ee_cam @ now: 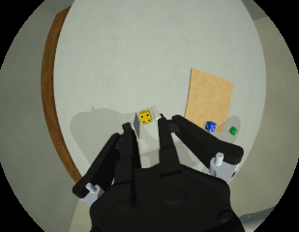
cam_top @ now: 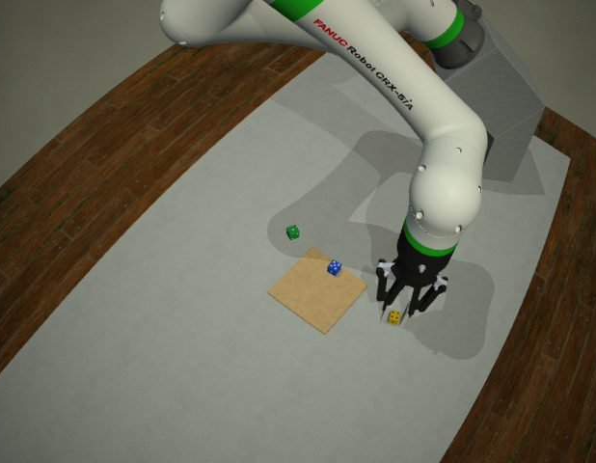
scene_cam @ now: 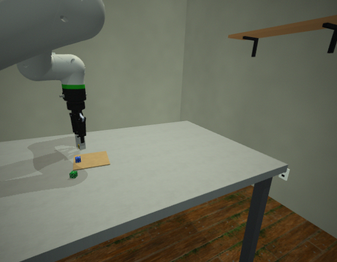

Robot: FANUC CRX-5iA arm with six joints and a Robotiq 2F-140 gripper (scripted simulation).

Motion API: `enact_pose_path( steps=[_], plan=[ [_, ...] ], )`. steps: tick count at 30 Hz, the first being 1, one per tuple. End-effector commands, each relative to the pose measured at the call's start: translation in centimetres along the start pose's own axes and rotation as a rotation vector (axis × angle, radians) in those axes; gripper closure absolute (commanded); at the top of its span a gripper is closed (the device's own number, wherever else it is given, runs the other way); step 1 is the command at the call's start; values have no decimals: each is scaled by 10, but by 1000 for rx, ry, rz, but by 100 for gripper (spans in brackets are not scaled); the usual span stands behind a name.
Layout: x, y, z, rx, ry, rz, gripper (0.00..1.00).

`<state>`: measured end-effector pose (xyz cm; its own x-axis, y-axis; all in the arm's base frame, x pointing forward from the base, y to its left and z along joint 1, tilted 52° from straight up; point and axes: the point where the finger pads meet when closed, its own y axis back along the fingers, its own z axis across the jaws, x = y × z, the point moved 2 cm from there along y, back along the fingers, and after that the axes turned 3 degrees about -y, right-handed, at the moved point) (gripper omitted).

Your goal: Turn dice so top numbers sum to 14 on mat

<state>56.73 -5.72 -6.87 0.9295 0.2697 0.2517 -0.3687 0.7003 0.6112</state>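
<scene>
You have the fingers (cam_top: 411,313) (scene_cam: 82,140) a little apart, not clamping the yellow die (cam_top: 393,316) (scene_cam: 78,146) (ee_cam: 145,117) which is between them, off the mat (cam_top: 315,299) (scene_cam: 92,161) (ee_cam: 209,97), while the blue die (cam_top: 334,267) (scene_cam: 78,159) (ee_cam: 211,127) is on the mat near its edge and the green die (cam_top: 292,231) (scene_cam: 73,174) (ee_cam: 233,130) is outside it.

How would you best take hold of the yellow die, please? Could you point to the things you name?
I would grip the yellow die (cam_top: 393,316) (scene_cam: 79,146) (ee_cam: 145,117) by two opposite side faces, coming from straight above: it is a small cube with flat, parallel sides, lying beside the mat (cam_top: 315,299) (scene_cam: 94,160) (ee_cam: 207,97), and the hand (cam_top: 393,318) (scene_cam: 80,145) (ee_cam: 145,115) points down around it.
</scene>
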Motion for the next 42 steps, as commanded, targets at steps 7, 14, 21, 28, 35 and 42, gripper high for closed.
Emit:
enact_pose_path(
  steps=[7,14,21,28,35,42],
  plan=[
    [0,0,0,0,0,0,79],
    [0,0,0,0,0,0,79],
    [0,0,0,0,0,0,79],
    [0,0,0,0,0,0,91],
    [0,0,0,0,0,0,91],
    [0,0,0,0,0,0,91]
  ],
)
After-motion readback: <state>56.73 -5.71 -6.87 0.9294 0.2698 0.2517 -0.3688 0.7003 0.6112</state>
